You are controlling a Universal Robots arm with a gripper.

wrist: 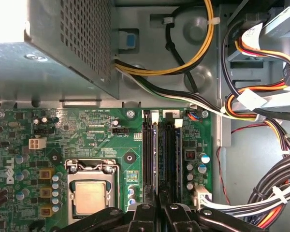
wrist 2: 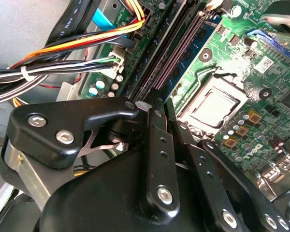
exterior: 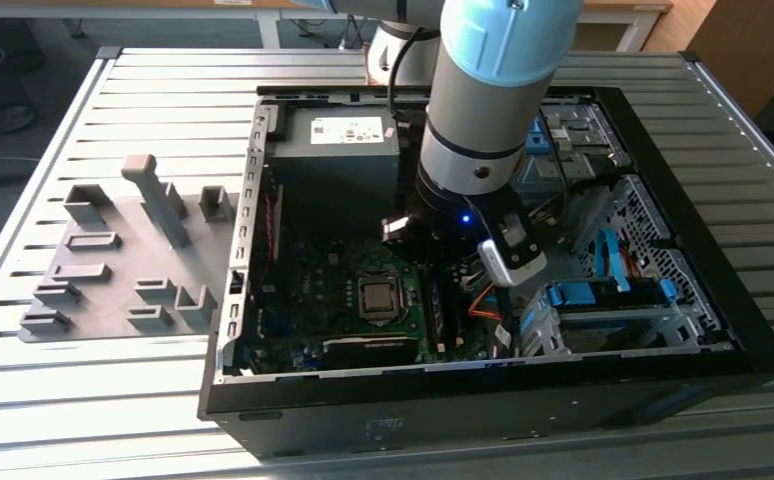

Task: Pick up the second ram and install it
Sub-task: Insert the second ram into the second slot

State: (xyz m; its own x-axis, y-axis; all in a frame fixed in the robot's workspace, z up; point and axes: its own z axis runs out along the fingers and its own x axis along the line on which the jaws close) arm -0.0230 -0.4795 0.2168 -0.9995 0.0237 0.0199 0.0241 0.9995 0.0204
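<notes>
In the first wrist view the second ram [wrist: 156, 154] shows edge-on as a thin grey-blue strip, standing along one of the black memory slots [wrist: 148, 154] on the green motherboard [wrist: 87, 130]. My gripper [wrist: 159, 197] sits over the near end of that strip. Its two black fingers are drawn together on the strip. The second wrist view shows the same gripper [wrist 2: 166, 116] low over the slots [wrist 2: 176, 53]. From the exterior view, the arm [exterior: 474, 150] reaches down into the open computer case [exterior: 494, 400].
A CPU socket [wrist: 92, 193] lies beside the slots. The metal power supply [wrist: 53, 48] and bundles of coloured cables [wrist: 261, 111] crowd around them. On the exterior view's left, a grey holder plate [exterior: 120, 260] with upright blocks rests on the slatted table [exterior: 40, 420].
</notes>
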